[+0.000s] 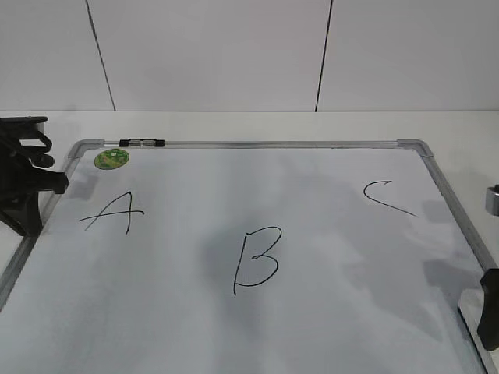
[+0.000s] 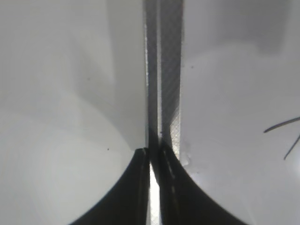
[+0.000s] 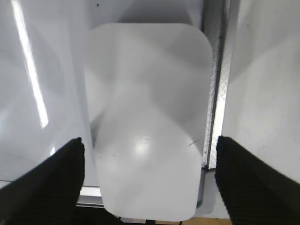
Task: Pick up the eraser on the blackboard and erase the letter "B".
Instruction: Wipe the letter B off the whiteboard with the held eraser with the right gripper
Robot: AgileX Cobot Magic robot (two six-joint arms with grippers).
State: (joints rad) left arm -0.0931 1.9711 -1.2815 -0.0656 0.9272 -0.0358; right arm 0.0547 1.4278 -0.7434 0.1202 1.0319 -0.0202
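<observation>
The blackboard (image 1: 257, 144) is a white board with a silver frame lying flat on the table. The letter "B" (image 1: 256, 259) is drawn in black near its middle. The white eraser (image 3: 150, 117) lies at the board's near right corner, its edge showing in the exterior view (image 1: 471, 321). My right gripper (image 3: 149, 145) is open, with one finger on each side of the eraser and a small gap on both sides; it shows at the right edge of the exterior view (image 1: 490, 312). My left gripper (image 2: 153, 152) is shut and empty over the board's left frame (image 2: 161, 70), seen also at the exterior view's left (image 1: 31, 183).
A black "A" (image 1: 113, 212) is at the board's left and a "C" (image 1: 386, 197) at its right. A green round sticker (image 1: 111, 159) and a black clip (image 1: 142, 142) sit at the top left. The metal part at the right edge belongs to my right gripper.
</observation>
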